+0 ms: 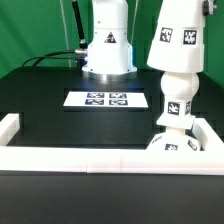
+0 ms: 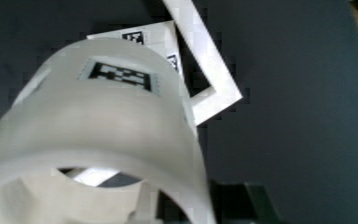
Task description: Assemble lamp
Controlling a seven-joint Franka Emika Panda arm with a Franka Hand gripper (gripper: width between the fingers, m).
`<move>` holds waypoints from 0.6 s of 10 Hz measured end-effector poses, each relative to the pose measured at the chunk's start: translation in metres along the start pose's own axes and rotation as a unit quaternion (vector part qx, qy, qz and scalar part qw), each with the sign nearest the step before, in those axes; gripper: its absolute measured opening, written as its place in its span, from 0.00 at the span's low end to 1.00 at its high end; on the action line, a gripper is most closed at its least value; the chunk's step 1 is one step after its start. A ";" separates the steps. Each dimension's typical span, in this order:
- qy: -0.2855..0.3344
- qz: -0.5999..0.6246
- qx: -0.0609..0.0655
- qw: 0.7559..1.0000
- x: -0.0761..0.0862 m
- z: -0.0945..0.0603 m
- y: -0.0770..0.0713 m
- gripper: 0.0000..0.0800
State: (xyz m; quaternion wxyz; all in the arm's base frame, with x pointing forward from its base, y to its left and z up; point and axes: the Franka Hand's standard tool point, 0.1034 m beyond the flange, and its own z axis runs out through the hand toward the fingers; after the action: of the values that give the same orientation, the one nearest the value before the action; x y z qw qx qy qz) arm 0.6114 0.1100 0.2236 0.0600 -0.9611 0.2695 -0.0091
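Marker board (image 1: 106, 99) lies flat mid-table (image 1: 40, 100) | white fence (image 1: 90, 159) along the near edge | shade (image 1: 176, 143) at the exterior view's right, held up in the closed claw (image 1: 172, 118) | shade (image 2: 105, 130) looks light, rigid, smooth plastic; likely best gripped across its tapered wall.

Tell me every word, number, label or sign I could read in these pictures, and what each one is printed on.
No words, brand names or numbers can be read in either view.
Black-and-white square pattern tags, no letters: on the marker board.
Same kind of tags: on the lamp at the exterior view's right.
One such tag: on the lamp shade, in the wrist view.
A dark triangular sign: on the robot base, too small to read.
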 end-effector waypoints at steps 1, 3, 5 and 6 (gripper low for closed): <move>0.000 -0.001 -0.001 1.000 -0.001 0.005 -0.002 0.06; 0.008 -0.003 -0.001 1.000 0.003 0.018 -0.004 0.06; 0.007 -0.004 -0.006 1.000 0.004 0.033 -0.003 0.06; 0.006 -0.005 -0.008 1.000 0.003 0.040 -0.003 0.06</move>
State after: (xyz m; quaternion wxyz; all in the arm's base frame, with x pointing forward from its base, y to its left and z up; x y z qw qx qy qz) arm 0.6176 0.1154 0.1846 0.0504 -0.9628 0.2650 -0.0134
